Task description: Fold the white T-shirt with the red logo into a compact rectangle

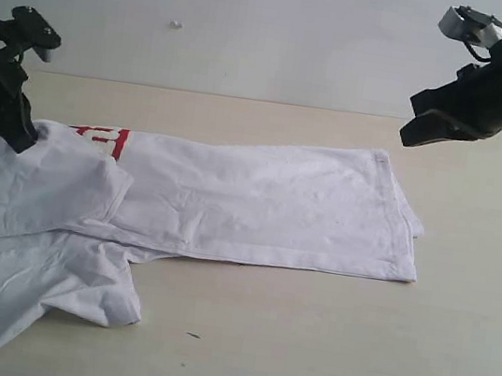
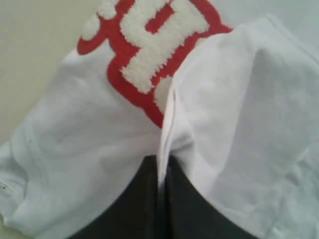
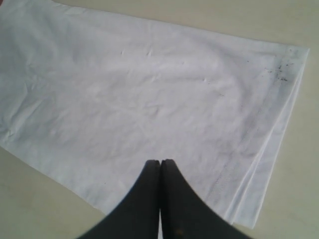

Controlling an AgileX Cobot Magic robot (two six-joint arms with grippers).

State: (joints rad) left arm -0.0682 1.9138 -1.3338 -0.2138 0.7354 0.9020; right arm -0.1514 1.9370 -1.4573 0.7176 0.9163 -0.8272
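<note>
The white T-shirt point(image 1: 257, 208) lies partly folded on the table, its long body stretching right and a sleeve point(image 1: 18, 290) spread at the near left. Only a short piece of the red logo point(image 1: 103, 136) shows beside a raised fold; the left wrist view shows its fuzzy letters point(image 2: 149, 45) close up. My left gripper point(image 1: 18, 136) is shut on a pinched ridge of the shirt's fabric point(image 2: 167, 124) at the far left. My right gripper point(image 1: 422, 130) hovers shut and empty above the shirt's right end point(image 3: 149, 99).
The tan table point(image 1: 321, 350) runs bare along the front and to the right of the shirt. A pale wall point(image 1: 257, 19) rises behind. A small dark speck point(image 1: 194, 336) lies on the table near the front.
</note>
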